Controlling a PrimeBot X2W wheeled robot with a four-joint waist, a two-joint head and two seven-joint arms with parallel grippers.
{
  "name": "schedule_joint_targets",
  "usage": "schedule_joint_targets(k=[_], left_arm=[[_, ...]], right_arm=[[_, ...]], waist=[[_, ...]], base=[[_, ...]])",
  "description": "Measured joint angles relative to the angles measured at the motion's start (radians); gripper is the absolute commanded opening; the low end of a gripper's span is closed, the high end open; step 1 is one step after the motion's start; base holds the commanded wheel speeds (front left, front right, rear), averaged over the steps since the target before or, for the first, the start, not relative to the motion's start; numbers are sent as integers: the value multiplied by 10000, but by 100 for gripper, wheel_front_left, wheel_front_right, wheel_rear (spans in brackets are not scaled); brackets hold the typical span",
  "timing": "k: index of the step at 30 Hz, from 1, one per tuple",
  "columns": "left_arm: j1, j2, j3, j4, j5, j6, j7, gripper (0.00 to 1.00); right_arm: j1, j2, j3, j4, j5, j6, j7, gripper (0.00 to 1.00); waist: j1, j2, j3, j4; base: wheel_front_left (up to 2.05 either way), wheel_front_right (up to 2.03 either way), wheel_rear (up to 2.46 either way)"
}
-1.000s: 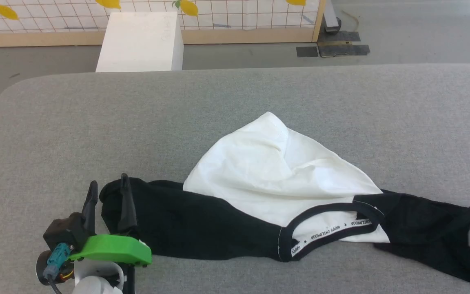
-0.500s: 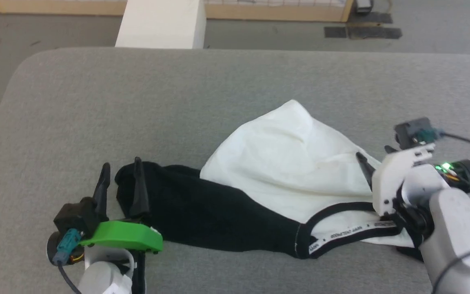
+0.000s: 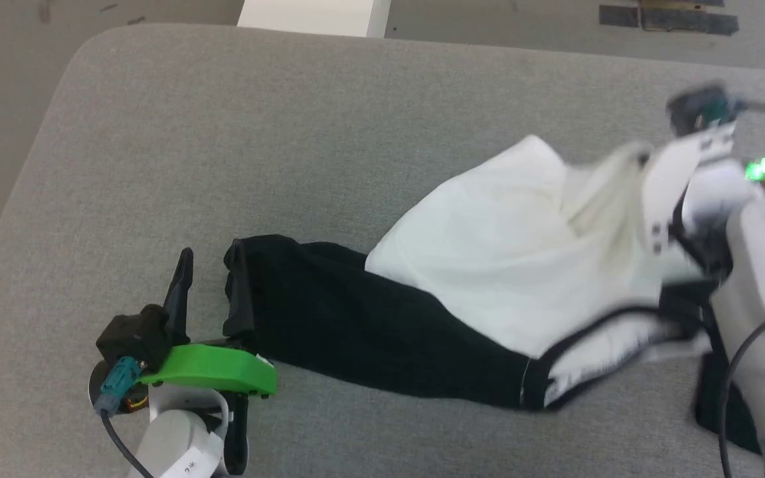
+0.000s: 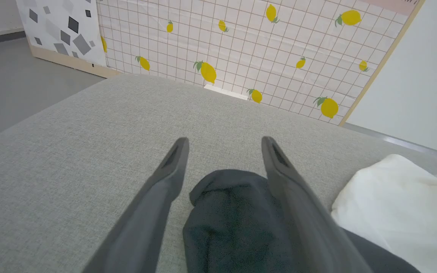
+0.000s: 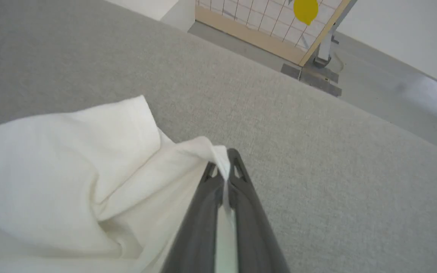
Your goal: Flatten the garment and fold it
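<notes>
The white shirt with long black sleeves lies crumpled on the grey fabric-covered table; it looks light, limp and prone to bunching, so edges, cuffs and corners are likely the best holds. The right gripper is clamped on a fold of its white body, while the left gripper is spread wide, its 2 fingers straddling the black sleeve cuff without gripping it.

Lower left in the head view, the left gripper sits low with its fingers spread wide. At the right edge, blurred, the right gripper is pinched tight on the garment.
</notes>
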Motion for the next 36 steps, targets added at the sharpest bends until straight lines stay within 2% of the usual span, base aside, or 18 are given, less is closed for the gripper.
schedule_joint_targets(k=[7,10,12,15,19,22,27,31,36], left_arm=[[-106,0,-13,-6,-8,54,0,100],[-142,0,-46,12,-54,54,0,100],[-142,0,-69,27,-79,56,0,100],[-135,2,-52,65,-79,54,0,100],[-87,0,8,63,-73,54,0,100],[53,2,35,109,17,31,0,100],[254,4,-130,322,121,-247,0,100],[255,13,-757,606,399,-690,84,100],[19,13,-2508,1049,761,-1348,1034,100]], right_arm=[[-1982,491,-355,199,-840,0,-2587,0],[-2229,738,-347,811,-859,0,-2817,0],[-2168,849,-247,1250,-756,0,-2769,100],[-1870,897,-88,1555,-418,0,-2890,100],[-1022,865,-184,1361,182,0,-3382,100],[80,836,-458,627,644,0,-4079,100],[2217,991,-1223,-1114,1129,0,-5076,100],[4041,1386,-1883,-2508,1179,0,-5453,100],[5659,1766,-2525,-3902,1285,-2,-5411,100]], waist=[[0,0,148,116],[0,0,100,111],[0,0,49,100],[0,0,-47,44],[0,0,-225,-61],[0,0,-423,-190],[0,0,-754,-463],[0,0,-985,-753],[0,0,-1200,-1130]], base=[[0,0,0],[0,0,0],[0,0,0],[0,0,0],[0,0,0],[0,0,0],[0,0,0],[0,0,0],[0,0,0]])
